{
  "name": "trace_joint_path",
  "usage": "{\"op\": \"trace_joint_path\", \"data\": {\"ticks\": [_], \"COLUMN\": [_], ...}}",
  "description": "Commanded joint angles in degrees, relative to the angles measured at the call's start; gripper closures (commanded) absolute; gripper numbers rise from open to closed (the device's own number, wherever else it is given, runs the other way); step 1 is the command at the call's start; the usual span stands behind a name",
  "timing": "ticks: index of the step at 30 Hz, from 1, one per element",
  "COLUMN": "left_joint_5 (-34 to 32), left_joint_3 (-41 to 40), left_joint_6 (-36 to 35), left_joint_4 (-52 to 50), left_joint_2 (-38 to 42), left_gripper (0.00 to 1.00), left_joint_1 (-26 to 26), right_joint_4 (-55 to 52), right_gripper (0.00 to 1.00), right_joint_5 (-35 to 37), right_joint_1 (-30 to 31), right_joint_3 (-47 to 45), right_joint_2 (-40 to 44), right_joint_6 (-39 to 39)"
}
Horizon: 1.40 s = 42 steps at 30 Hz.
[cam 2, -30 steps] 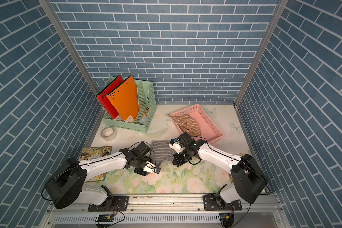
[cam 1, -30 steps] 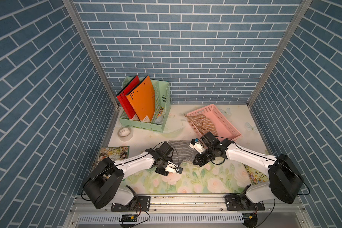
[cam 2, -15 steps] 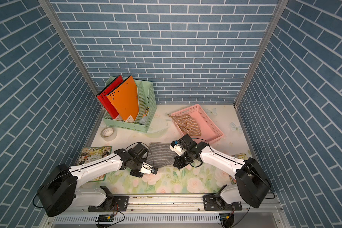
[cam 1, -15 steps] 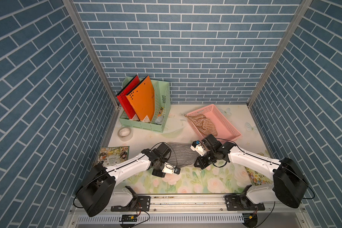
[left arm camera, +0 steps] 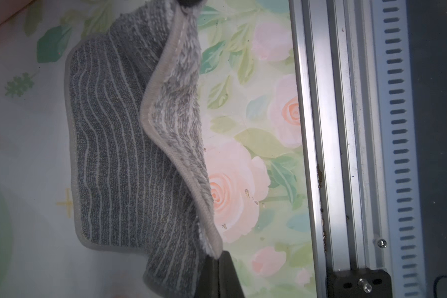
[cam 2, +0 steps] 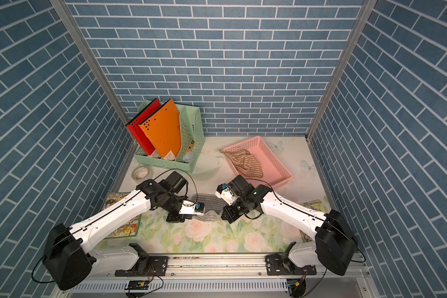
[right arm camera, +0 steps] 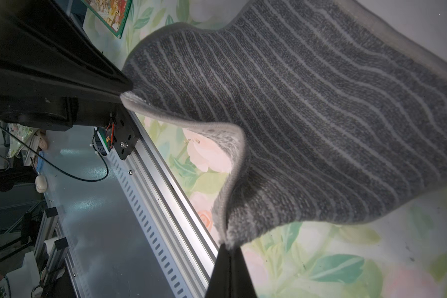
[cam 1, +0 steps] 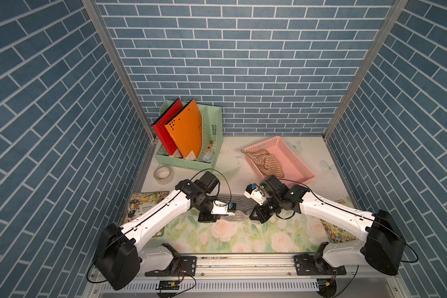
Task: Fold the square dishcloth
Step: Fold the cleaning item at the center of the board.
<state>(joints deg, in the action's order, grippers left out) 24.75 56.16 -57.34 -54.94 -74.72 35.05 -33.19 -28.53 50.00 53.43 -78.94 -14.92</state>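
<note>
The grey striped square dishcloth lies at the middle of the floral table between my two arms in both top views. My left gripper is shut on its near left corner. My right gripper is shut on its near right corner. In the left wrist view the dishcloth has its near edge lifted and curled, so the fluffy underside shows. The right wrist view has the dishcloth sagging between the two pinched corners, while its far part rests on the table.
A pink basket holding a brown striped cloth stands behind the right arm. At the back left is a green file rack with red and orange folders, with a tape roll in front. Picture books lie at both sides. An aluminium rail runs along the front edge.
My left gripper has shut on the near left corner. The near edge of the dishcloth now hangs raised between both grippers.
</note>
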Motion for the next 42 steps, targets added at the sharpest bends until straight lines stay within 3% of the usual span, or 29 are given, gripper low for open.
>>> {"op": "trace_joint_path", "data": {"ticks": [1,5,8,12,23,34,37,38,39,42], "left_joint_5": [1.74,3.5,1.13,-1.29,-1.01,-7.28,-10.54,-11.66,-12.44,-13.01], "left_joint_3": [2.22,6.61,6.25,5.32,7.07,6.22,4.39,3.6,2.85,1.46], "left_joint_6": [1.9,0.84,-0.33,1.19,5.98,10.57,11.16,11.48,11.9,12.18], "left_joint_4": [-1.18,-3.65,-2.23,2.96,12.87,22.08,26.25,28.1,29.83,31.88], "left_joint_2": [-4.91,-11.97,-12.98,-14.61,-18.55,-22.97,-23.02,-22.84,-22.5,-20.93], "left_gripper": [1.0,1.0,1.0,1.0,1.0,0.98,0.96,0.92,0.82,0.72], "left_joint_1": [-3.54,-8.37,-9.98,-10.01,-10.0,-9.33,-8.92,-8.84,-8.84,-8.78], "right_joint_4": [-1.36,-0.21,-1.78,-2.75,-2.5,-5.47,-4.86,-4.42,-3.78,-2.8], "right_gripper": [1.0,1.0,1.0,1.0,1.0,1.0,0.89,0.83,0.75,0.61], "right_joint_5": [1.37,1.5,4.75,9.57,12.89,20.34,20.58,19.88,18.73,17.65], "right_joint_1": [-1.24,-2.19,-2.38,-2.63,-3.8,-6.75,-7.46,-7.72,-7.99,-8.23], "right_joint_3": [0.48,0.31,0.09,0.8,7.72,12.68,13.41,13.71,14.03,15.62], "right_joint_2": [-2.4,-2.39,-2.97,-5.88,-11.36,-17.86,-19.19,-19.23,-19.08,-18.89], "right_joint_6": [1.76,1.32,1.65,2.26,4.29,7.02,7.18,7.0,6.82,6.4]}}
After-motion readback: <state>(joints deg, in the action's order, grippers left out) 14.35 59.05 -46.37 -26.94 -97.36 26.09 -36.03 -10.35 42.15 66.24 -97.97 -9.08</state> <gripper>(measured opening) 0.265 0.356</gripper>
